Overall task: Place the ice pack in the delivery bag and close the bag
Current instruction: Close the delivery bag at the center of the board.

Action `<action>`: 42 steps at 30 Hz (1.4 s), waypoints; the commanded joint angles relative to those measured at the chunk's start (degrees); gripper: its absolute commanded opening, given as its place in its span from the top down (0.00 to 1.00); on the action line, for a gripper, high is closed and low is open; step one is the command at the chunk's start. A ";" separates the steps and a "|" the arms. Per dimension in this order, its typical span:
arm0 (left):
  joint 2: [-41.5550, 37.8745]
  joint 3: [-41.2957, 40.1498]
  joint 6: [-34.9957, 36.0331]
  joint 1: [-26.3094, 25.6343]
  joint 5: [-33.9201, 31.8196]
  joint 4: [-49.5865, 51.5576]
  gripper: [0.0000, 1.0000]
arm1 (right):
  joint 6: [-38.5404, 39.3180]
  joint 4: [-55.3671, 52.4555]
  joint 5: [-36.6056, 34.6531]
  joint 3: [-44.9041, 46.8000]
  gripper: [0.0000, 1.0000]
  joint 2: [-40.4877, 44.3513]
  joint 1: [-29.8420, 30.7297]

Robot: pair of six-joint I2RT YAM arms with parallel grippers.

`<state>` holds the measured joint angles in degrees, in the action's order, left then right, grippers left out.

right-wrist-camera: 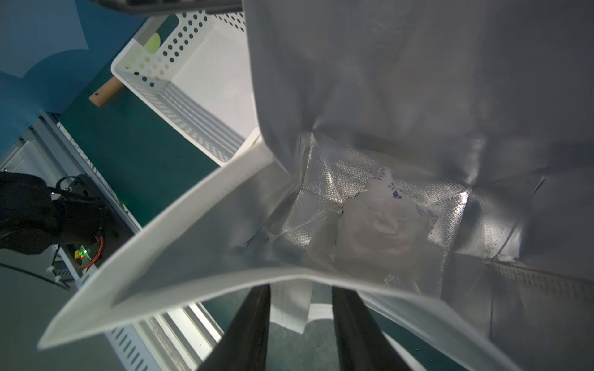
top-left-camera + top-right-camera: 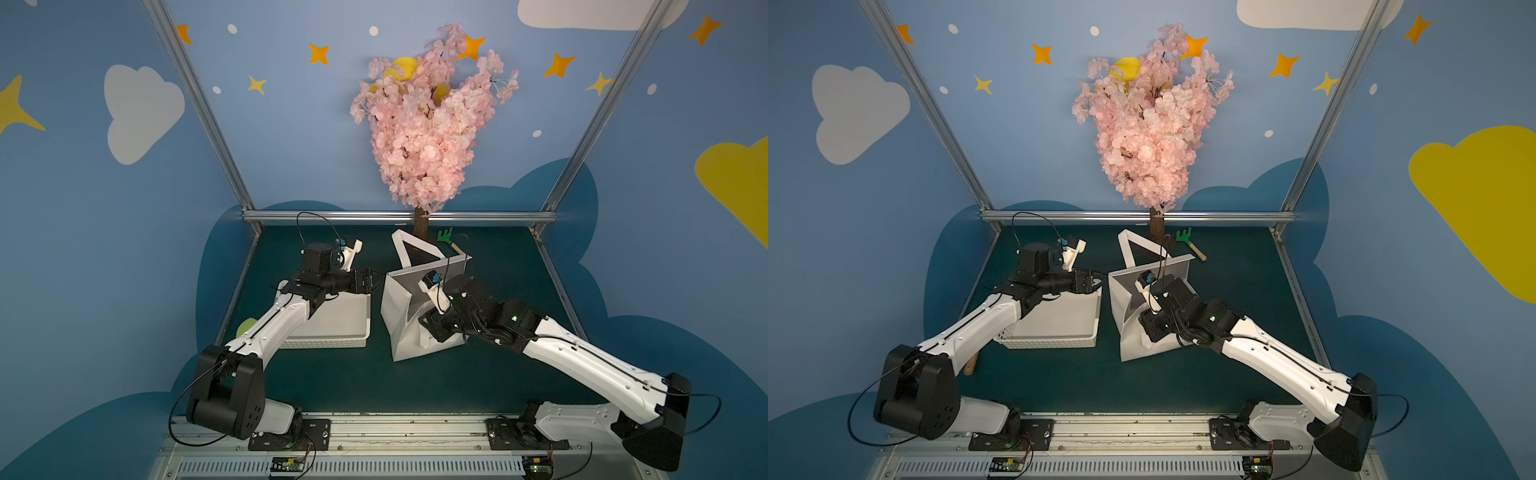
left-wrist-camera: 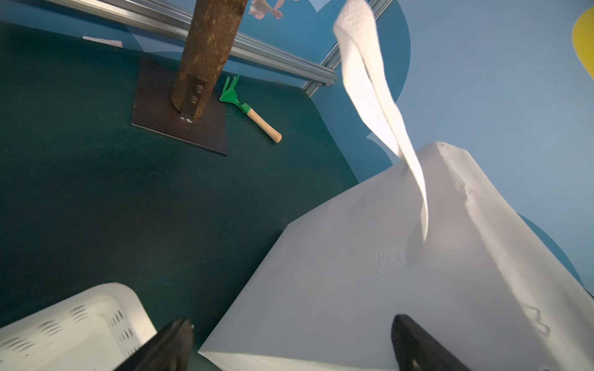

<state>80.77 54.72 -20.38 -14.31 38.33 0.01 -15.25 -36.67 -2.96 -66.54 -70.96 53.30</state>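
The boxy white fabric delivery bag [image 2: 400,332], lined with shiny silver foil, stands in the middle of the dark green counter [image 2: 332,382] in both top views. Its mouth is open. The soft, whitish ice pack [image 1: 382,225] with blue print lies on the silver bottom of the bag, right of the middle of the right wrist view. Nothing touches it.

The right arm stretches from the lower right of a top view and slants up to the left. Its wrist bends down over the near side of the bag. The right gripper [image 1: 300,289] sits at the bottom middle of the wrist view, just outside the bag's near edge. Its two black fingers [image 1: 247,321] are a little apart and pinch nothing. A white strap handle [image 1: 291,308] hangs loose in the gap between them.

The left arm stretches from the lower left, up and to the right, over the white plastic basket [image 2: 328,343] with little holes. Its wrist lies level and points right, at the bag's upper left corner. The left gripper [image 3: 292,321] has its fingers [image 3: 173,343] wide open and empty, with the bag's white side just ahead.

A small green rake [image 3: 247,109] with a wooden handle lies at the back, near the pink blossom tree [image 2: 424,124].
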 commanded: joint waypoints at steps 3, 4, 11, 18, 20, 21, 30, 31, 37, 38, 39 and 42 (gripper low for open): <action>-4.58 -1.46 3.18 -0.15 1.24 3.73 0.01 | -0.01 4.15 0.06 -3.36 0.62 -3.51 -1.40; -5.51 -1.62 4.30 0.04 -0.04 5.24 0.01 | 0.02 4.15 0.19 -3.74 0.62 -4.06 -1.66; -15.02 -3.87 8.78 2.18 -5.10 12.79 0.01 | -0.22 4.63 1.55 -5.13 0.61 -5.85 -2.49; -27.18 -12.41 11.53 1.94 1.60 10.00 0.00 | -0.83 4.83 1.90 -4.85 0.60 -5.95 -3.63; -29.25 -14.31 11.38 0.43 3.68 7.46 0.00 | -0.82 4.89 2.66 -4.94 0.60 -6.14 -3.82; -29.81 -14.59 11.44 -0.61 1.47 7.69 0.00 | -0.64 4.85 2.95 -5.07 0.60 -6.15 -3.88; -22.72 -16.25 11.11 1.93 -15.62 -3.41 0.00 | 1.15 5.40 6.75 -5.08 0.58 -5.95 -3.90; -20.19 -14.66 11.30 2.24 -14.04 -3.77 0.00 | 1.10 5.23 6.96 -5.22 0.57 -5.95 -3.82; -13.44 -8.14 14.84 2.32 -1.30 -1.24 0.00 | 0.92 5.15 5.66 -4.73 0.55 -4.96 -4.17; -13.75 -8.47 15.36 2.26 -0.17 -1.61 0.00 | 0.83 5.39 5.89 -4.67 0.55 -4.96 -4.21; -14.17 -9.25 16.11 2.20 0.91 -2.39 0.00 | 0.83 5.70 6.48 -4.72 0.55 -5.21 -4.23; -13.53 -10.91 17.36 2.26 1.43 -5.46 0.00 | 0.40 6.38 7.57 -5.50 0.55 -6.14 -4.21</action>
<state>67.40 44.38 -5.67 -12.03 35.79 -1.96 -14.68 -32.84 3.27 -70.08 -76.71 49.30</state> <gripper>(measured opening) 0.999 0.449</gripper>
